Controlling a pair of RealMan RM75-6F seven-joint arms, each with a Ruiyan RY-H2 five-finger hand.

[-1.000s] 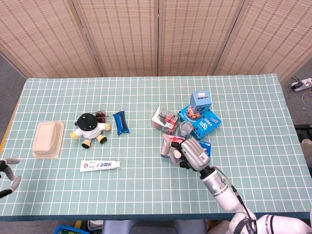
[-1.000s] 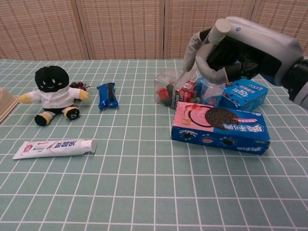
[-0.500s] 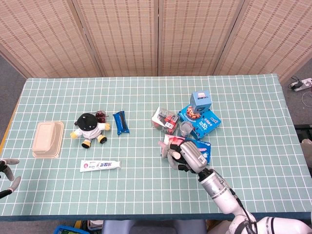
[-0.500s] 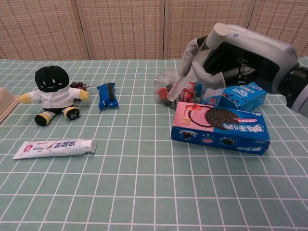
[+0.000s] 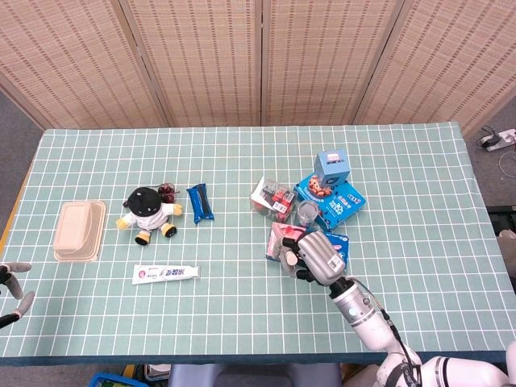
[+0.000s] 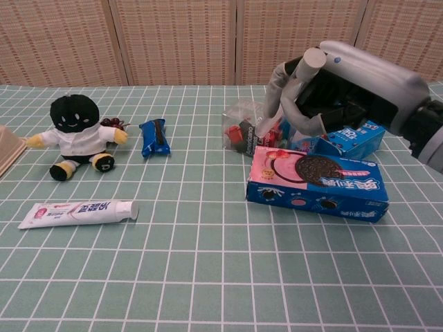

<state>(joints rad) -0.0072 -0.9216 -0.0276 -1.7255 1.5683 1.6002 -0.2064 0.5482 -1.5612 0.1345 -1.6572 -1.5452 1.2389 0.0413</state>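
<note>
On the green checked tabletop (image 5: 242, 322), the robot's right hand (image 5: 316, 255) hangs over the pink-and-blue cookie box (image 6: 317, 182), its fingers (image 6: 277, 93) closed around a pale tube. Half a second ago that hand reached further left, the tube pointing down toward the box's left end; it has since drawn back and lowered slightly, so the box lies flat and ungrasped, just in front of the snack cluster. That suggests the tube is being tilted back and forth.

Behind the box sit a blue snack box (image 5: 332, 201), a clear bag of small packets (image 5: 271, 197) and a small blue carton (image 5: 332, 164). Well to the left lie a plush doll (image 5: 147, 211), a tan lidded container (image 5: 80, 230), a toothpaste tube (image 5: 166, 272) and a blue wrapped bar (image 5: 200, 203), none of them shifted. The left hand (image 5: 11, 284) shows at the tabletop's left edge, fingers spread and empty.
</note>
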